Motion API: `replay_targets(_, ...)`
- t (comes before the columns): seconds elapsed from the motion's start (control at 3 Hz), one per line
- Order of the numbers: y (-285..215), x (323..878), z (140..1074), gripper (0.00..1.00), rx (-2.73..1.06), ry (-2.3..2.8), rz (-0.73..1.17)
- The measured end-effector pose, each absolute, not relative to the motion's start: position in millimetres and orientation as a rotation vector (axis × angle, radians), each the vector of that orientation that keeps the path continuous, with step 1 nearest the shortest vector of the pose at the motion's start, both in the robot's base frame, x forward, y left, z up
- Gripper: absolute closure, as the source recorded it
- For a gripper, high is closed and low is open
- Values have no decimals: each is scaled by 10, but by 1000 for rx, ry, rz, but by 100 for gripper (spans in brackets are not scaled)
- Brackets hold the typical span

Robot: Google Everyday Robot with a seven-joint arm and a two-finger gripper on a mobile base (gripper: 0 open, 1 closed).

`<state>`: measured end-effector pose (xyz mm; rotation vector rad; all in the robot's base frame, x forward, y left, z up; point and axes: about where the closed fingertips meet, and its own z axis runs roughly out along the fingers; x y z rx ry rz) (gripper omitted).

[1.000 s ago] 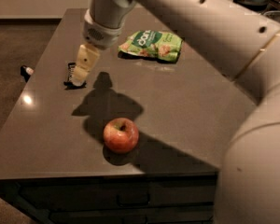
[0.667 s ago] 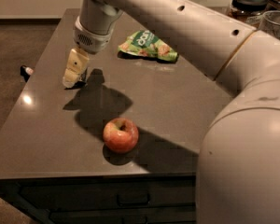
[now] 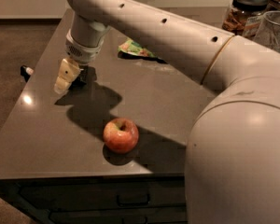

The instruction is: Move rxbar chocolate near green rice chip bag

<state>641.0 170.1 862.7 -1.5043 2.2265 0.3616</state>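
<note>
My gripper (image 3: 66,77) hangs low over the left part of the dark table (image 3: 46,139). A small dark flat piece, the rxbar chocolate (image 3: 83,74), shows right beside the gripper on its right, mostly hidden by it. I cannot tell whether the gripper touches it. The green rice chip bag (image 3: 134,48) lies at the far middle of the table, partly covered by my arm, well apart from the bar.
A red-yellow apple (image 3: 121,135) sits near the table's front edge. A small black and white object (image 3: 25,71) lies past the left edge. A lidded jar (image 3: 243,13) and a clear glass (image 3: 272,31) stand at the back right. My arm spans the right side.
The arm has swung further over the table and now covers more of the chip bag. The gripper has moved left and down beside the bar on the left side.
</note>
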Motion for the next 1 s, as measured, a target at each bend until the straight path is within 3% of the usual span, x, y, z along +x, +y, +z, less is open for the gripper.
replay_targets(0.33, 1745, 6448, 8518, 0, -1491, 2211, 359)
replay_targets(1.0, 1770, 6513, 8454, 42, -1469, 2206, 358)
